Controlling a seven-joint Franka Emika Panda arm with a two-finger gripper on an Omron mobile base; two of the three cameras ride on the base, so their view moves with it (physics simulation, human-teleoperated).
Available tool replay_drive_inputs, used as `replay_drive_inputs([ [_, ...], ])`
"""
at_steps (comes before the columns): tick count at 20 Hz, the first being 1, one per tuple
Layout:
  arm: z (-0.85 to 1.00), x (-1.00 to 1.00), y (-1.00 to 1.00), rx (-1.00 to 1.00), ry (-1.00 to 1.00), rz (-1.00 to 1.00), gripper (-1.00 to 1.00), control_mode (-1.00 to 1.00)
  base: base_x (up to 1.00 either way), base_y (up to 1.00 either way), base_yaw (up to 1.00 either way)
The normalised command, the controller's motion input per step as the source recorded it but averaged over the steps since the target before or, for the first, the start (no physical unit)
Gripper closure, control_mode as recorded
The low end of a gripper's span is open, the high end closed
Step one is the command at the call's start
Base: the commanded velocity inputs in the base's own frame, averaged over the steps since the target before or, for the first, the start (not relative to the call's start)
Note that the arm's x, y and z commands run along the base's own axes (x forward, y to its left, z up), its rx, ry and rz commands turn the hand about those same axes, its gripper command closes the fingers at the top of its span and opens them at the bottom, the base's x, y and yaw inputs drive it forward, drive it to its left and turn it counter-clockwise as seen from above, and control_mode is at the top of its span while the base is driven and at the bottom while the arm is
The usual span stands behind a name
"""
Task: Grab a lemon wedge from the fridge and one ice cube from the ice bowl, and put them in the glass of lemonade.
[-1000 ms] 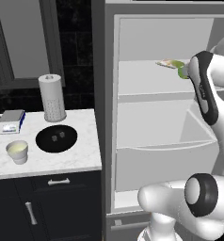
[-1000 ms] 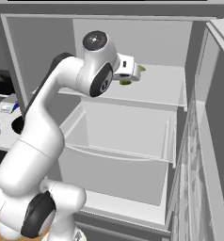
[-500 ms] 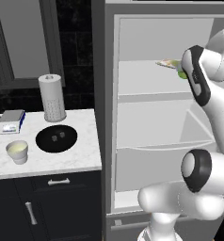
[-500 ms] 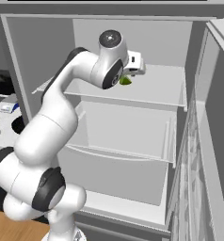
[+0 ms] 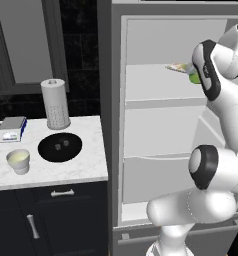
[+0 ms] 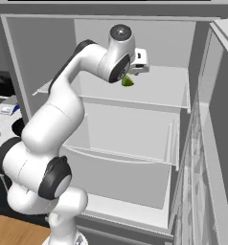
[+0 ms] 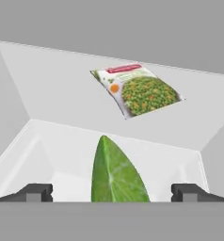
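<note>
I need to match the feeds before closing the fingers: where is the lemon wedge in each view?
Left base view: the lemon wedge is a green sliver at upper right, on the fridge's top shelf, just left of the arm.
Right base view: upper centre, under the robot's hand.
Hand view: bottom centre, between the two finger tips.
Shared landmark: that white top shelf; the frozen vegetable bag lies behind the wedge.

Lemon wedge on the top fridge shelf, glass and ice bowl on the counter.
The green wedge (image 7: 116, 174) lies in the open fridge (image 5: 161, 125); the black bowl (image 5: 60, 147) sits just beside the pale glass (image 5: 18, 161) of yellowish liquid.
</note>
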Motion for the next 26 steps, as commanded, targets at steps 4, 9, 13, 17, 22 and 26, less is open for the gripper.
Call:
replay_drive_inputs([
  [4,-0.14,0.00,0.00,0.00,0.00,0.08,-1.00,-1.00,0.00,0.00,0.00],
  [9,-0.05,-0.05,0.00,0.00,0.00,0.05,-1.00,-1.00,0.00,0.00,0.00],
  [13,-0.23,0.00,0.00,0.00,0.00,0.01,-1.00,-1.00,0.00,0.00,0.00],
  [17,-0.25,0.00,0.00,0.00,0.00,0.00,-1.00,-1.00,0.00,0.00,0.00],
  [22,-0.31,0.01,0.10,0.00,0.00,0.00,-1.00,-1.00,0.00,0.00,0.00],
  [26,-0.01,0.06,0.08,0.00,0.00,0.00,-1.00,-1.00,0.00,0.00,0.00],
])
